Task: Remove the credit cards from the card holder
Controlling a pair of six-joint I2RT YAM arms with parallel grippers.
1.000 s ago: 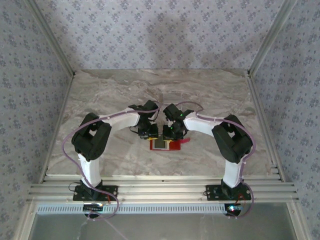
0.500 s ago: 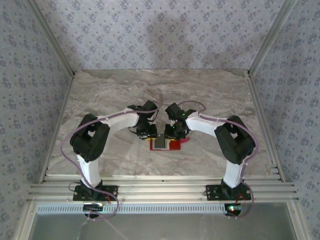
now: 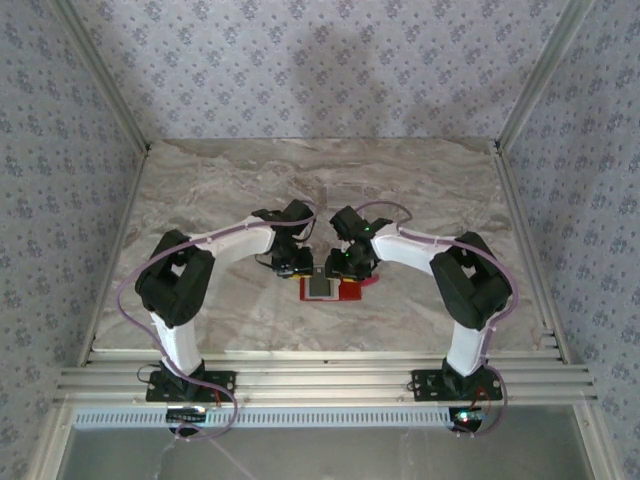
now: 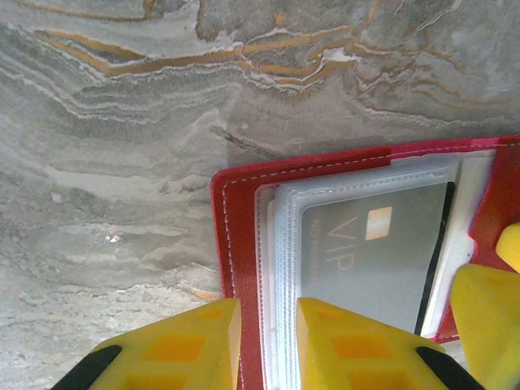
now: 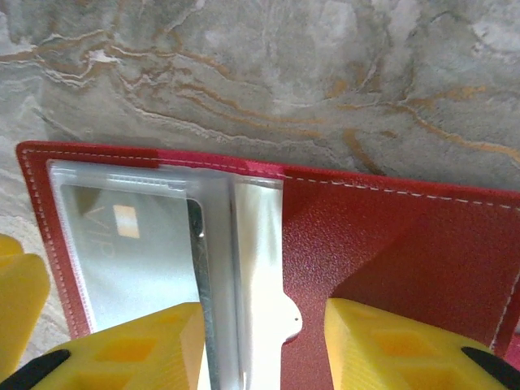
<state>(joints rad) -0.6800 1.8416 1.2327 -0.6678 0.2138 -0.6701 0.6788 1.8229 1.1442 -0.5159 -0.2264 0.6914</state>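
The red card holder (image 3: 350,292) lies open and flat on the marble between both grippers. A grey credit card (image 4: 374,260) marked VIP, with a gold chip and a dark band, sits inside the clear sleeves. My left gripper (image 4: 268,345) points down over the holder's left border (image 4: 240,244). Its jaws stand a narrow gap apart, with the red edge and the sleeve edges showing flat between them. My right gripper (image 5: 264,349) is part open over the holder's fold (image 5: 390,244). The card (image 5: 134,244) and the sleeve's tabbed edge (image 5: 260,284) lie beneath it, and nothing is held.
The marble table (image 3: 230,190) stretches away behind and to both sides of the holder. Aluminium rails (image 3: 320,380) run along the near edge by the arm bases. Patterned walls (image 3: 330,70) close in the back and sides. The left gripper's yellow finger (image 5: 16,301) shows at the holder's left end.
My right gripper's jaws have spread apart over the holder. The left arm has shifted slightly left, and its gripper stays at the holder's left edge.
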